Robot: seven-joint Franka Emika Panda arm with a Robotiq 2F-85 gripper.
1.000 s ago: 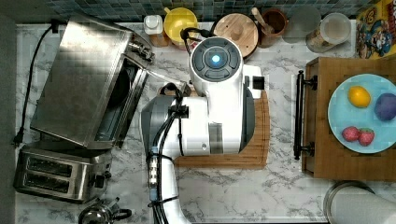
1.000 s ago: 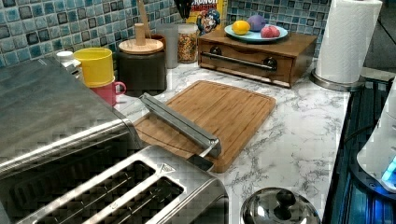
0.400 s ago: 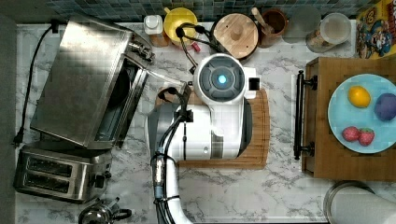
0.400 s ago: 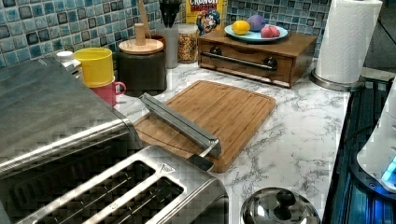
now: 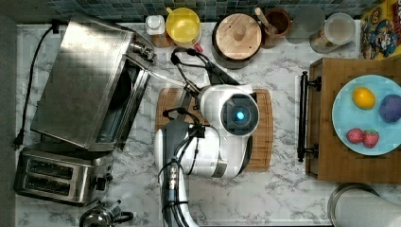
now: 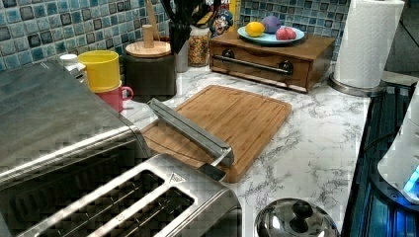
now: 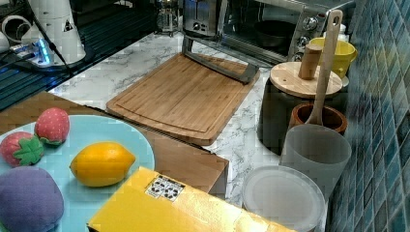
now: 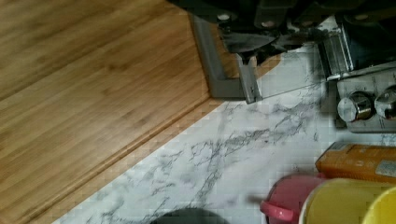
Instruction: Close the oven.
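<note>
**Steel oven door lies open on the marble counter**

Brushed-steel and boxy, the large toaster oven [image 5: 80,80] stands at the top view's left, on the white marble counter [image 5: 283,198]. Its glass-paned door is folded down flat. The door's grey bar handle [image 6: 190,131] rests over the edge of the rectangular bamboo cutting board [image 5: 265,127].

The white robot arm [image 5: 222,132] hangs over that board. In the wrist view, the dark gripper [image 8: 261,46] hangs well above the handle and the bracket where the bar meets the door. It does not touch the bar, it is nearly closed, and nothing shows in its hold.

Past the handle in the wrist view come the oven's round silver knobs [image 8: 357,106]. Beyond them are a pink mug [image 8: 289,205] and a yellow cup [image 8: 345,203].

At the top view's lower left, a smaller two-slot steel toaster [image 5: 61,175] sits just beside the oven. At the top view's right, well apart from the oven, a pale blue plate [image 5: 340,118] of toy fruit rests on a wooden box.
</note>
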